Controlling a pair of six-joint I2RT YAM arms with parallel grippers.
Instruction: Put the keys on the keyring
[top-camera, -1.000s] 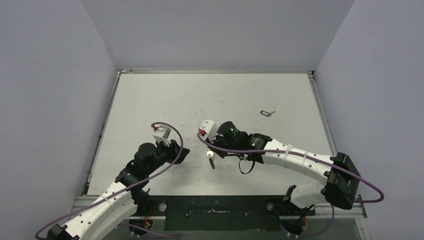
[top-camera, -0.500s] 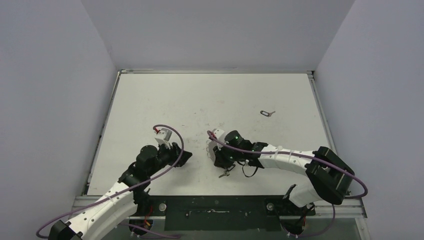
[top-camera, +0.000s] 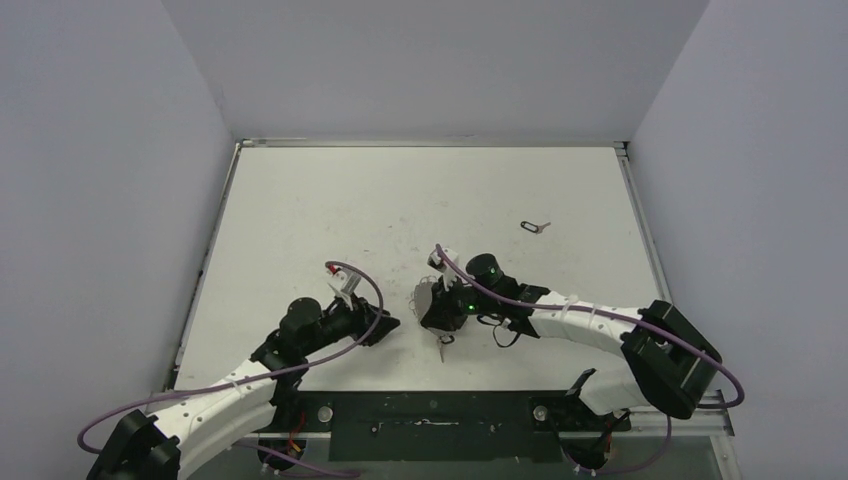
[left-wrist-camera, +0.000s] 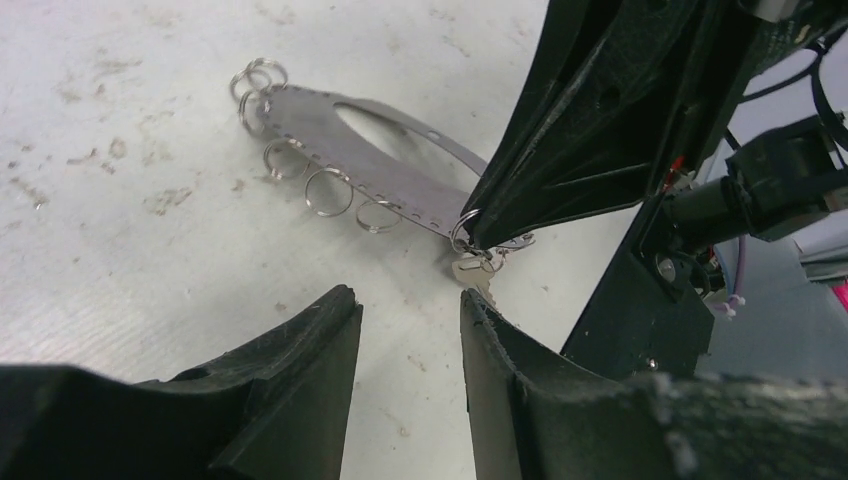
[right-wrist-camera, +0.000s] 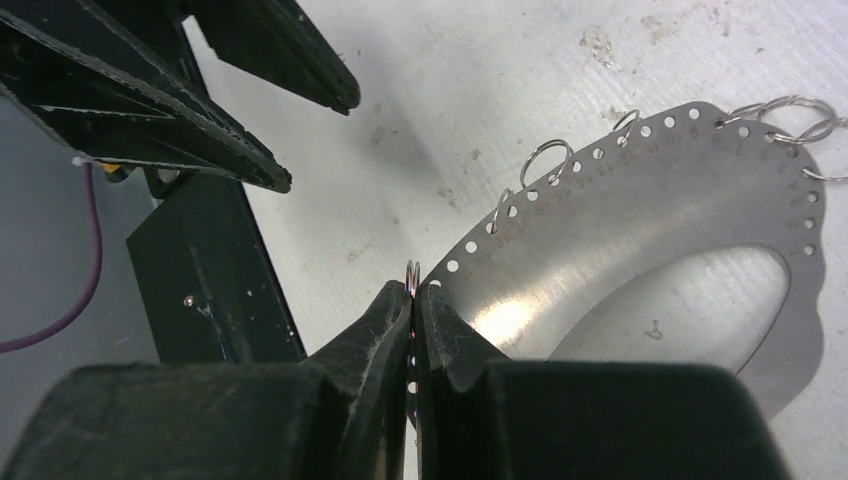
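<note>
1. Grip first: the right gripper (right-wrist-camera: 413, 290) has its jaws pressed together on a small split ring at the perforated rim of the keyring (right-wrist-camera: 610, 225). The keyring is a flat silvery oval plate with a cut-out in it. It is held low over the surface (top-camera: 330, 200), near the front middle.
2. Small split rings (right-wrist-camera: 548, 143) hang from holes along that rim. One silver key (left-wrist-camera: 478, 272) dangles just beside the clamped spot (I cannot tell whether it sits on a ring or on the plate itself).
3. The left gripper (left-wrist-camera: 405, 300) points at the keyring from just beside it, low to the surface. Its jaws are apart with nothing between them.
4. The key with the black oblong loop (top-camera: 535, 226) lies alone on the surface, well apart from both arms, toward the far right.
5. Judged from this, the step in hand is steadying the keyring with one arm while the other is free. One key looks hung already, and the looped key is not yet fetched.
6. The next move calls for a fine pinch on that small, flat piece. It then needs careful alignment with a ring while the right arm's hold keeps the plate from swinging.
</note>
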